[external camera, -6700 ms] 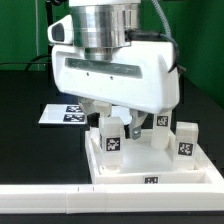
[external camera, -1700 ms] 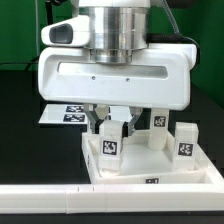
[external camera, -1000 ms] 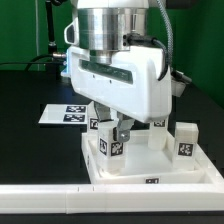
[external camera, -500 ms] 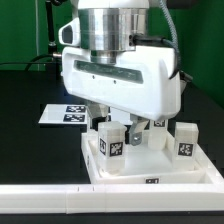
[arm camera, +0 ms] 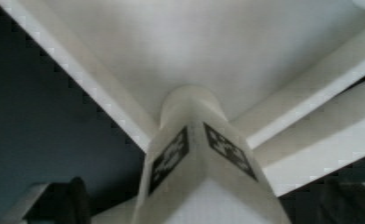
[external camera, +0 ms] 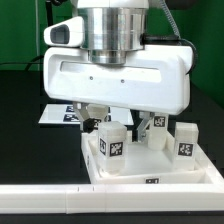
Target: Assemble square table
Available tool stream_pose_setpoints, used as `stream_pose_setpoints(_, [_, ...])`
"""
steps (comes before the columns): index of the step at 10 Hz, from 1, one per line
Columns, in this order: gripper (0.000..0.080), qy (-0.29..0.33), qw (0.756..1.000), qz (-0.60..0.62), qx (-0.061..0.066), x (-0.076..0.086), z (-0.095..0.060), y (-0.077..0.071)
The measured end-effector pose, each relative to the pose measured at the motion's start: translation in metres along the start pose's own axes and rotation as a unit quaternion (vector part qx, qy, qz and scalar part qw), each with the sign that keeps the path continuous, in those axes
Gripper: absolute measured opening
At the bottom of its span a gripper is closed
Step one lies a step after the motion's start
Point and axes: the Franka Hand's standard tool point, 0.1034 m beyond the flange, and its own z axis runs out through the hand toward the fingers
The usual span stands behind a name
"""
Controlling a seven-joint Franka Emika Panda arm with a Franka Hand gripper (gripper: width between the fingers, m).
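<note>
On the black tabletop, the white plastic square slab (external camera: 150, 165) carries upright tagged white block legs. Directly above one leg (external camera: 111, 141), the two-finger gripper (external camera: 113, 121) hangs with jaws spread, gripping nothing.

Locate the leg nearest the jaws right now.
Exterior view: the leg stands upright on the square table, at its left front corner, directly under the open gripper.

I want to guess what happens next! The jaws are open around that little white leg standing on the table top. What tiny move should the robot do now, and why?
Probably lift the gripper straight up. Its jaws stand open on either side of the leg, which stands upright in a corner of the square table, so rising should clear the leg without knocking it.
</note>
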Motion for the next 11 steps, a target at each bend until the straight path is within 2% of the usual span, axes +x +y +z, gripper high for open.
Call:
stream_pose_setpoints(3, [0.0649, -0.003, 0.982, -0.191, -0.012, -0.0002, 0.0029, 0.0024])
stream_pose_setpoints(5, [0.0649, -0.005, 0.954, -0.297, -0.029, -0.0001, 0.0029, 0.0011])
stream_pose_setpoints(6, [0.0649, -0.006, 0.954, -0.297, -0.029, 0.0001, 0.0031, 0.0025])
stream_pose_setpoints(7, [0.0515, -0.006, 0.955, -0.295, -0.029, 0.0001, 0.0032, 0.0027])
stream_pose_setpoints(8, [0.0515, -0.005, 0.957, -0.289, -0.029, 0.0, 0.0032, 0.0027])
stream_pose_setpoints(9, [0.0375, -0.005, 0.958, -0.285, -0.029, 0.0, 0.0032, 0.0027])
stream_pose_setpoints(10, [0.0287, -0.005, 0.959, -0.282, -0.028, -0.0001, 0.0033, 0.0028])
stream_pose_setpoints(11, [0.0287, -0.004, 0.969, -0.247, -0.028, -0.0003, 0.0034, 0.0023])
